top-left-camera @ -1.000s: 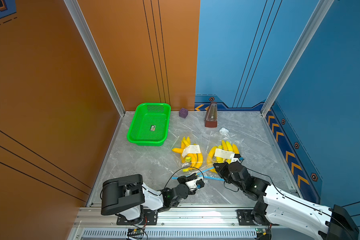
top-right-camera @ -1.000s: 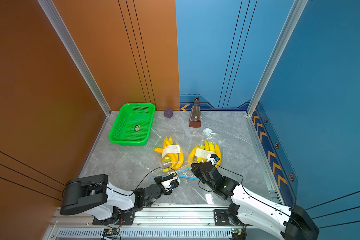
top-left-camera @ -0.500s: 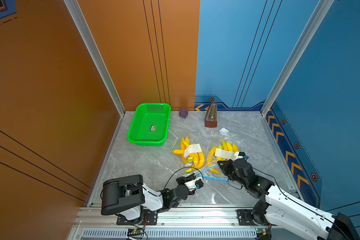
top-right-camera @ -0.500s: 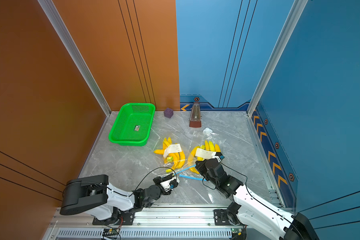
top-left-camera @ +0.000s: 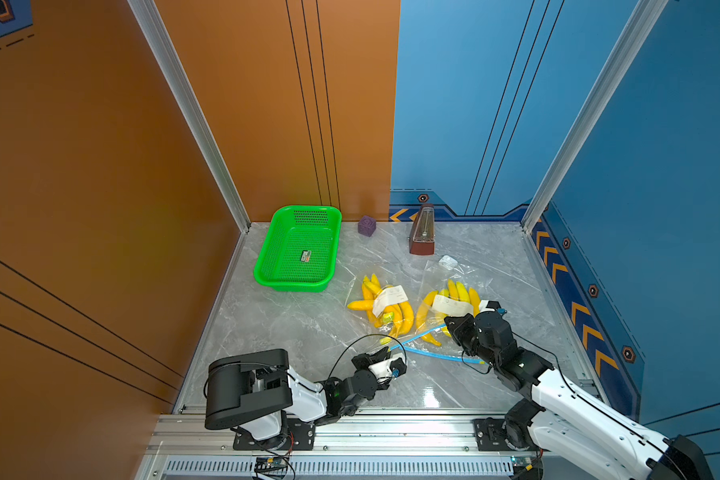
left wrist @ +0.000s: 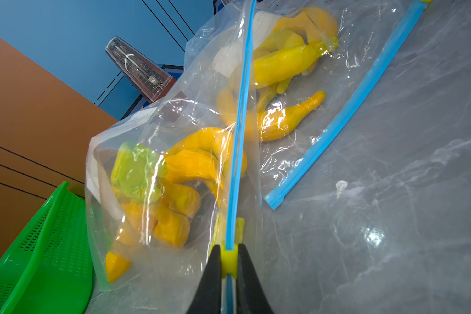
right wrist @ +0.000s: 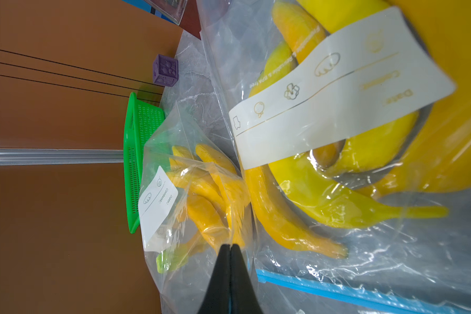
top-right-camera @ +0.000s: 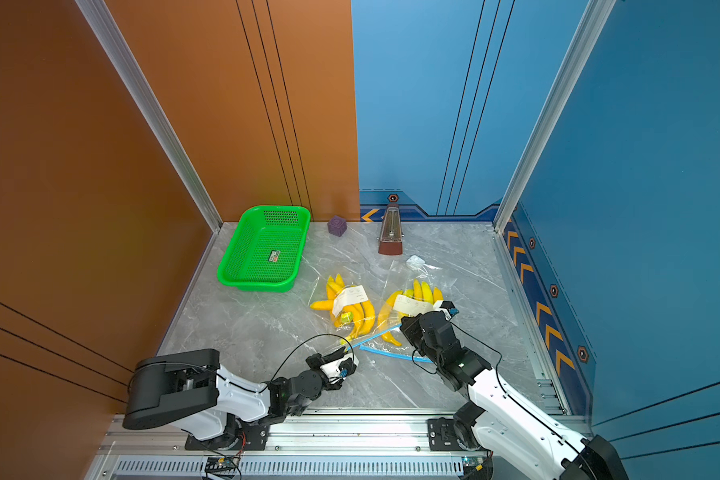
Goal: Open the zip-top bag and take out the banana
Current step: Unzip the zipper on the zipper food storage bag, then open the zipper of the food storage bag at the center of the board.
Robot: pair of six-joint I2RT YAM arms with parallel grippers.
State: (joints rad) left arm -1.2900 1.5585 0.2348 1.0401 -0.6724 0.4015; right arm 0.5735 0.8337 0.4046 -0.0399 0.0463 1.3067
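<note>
Early stage: left gripper [left wrist: 229, 246] pinches the yellow slider [left wrist: 228, 261], right gripper [right wrist: 230, 246] is clamped on the blue zip [left wrist: 238, 136], the bag [top-left-camera: 385, 299] at left gripper's 12 o'clock looks unopened, bananas [top-left-camera: 404, 318] inside; unzip under way, extraction pending.

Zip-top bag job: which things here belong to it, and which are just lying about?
In the job: held zip-top bag, its bananas, its yellow slider, left gripper, right gripper.
Lying about: second banana bag, green basket, purple cube, metronome.

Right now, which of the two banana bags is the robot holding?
The bag nearer the green basket, by the green basket: the left tool pinches its yellow slider, its blue zip raised. The other bag's zip lies flat on the table.
</note>
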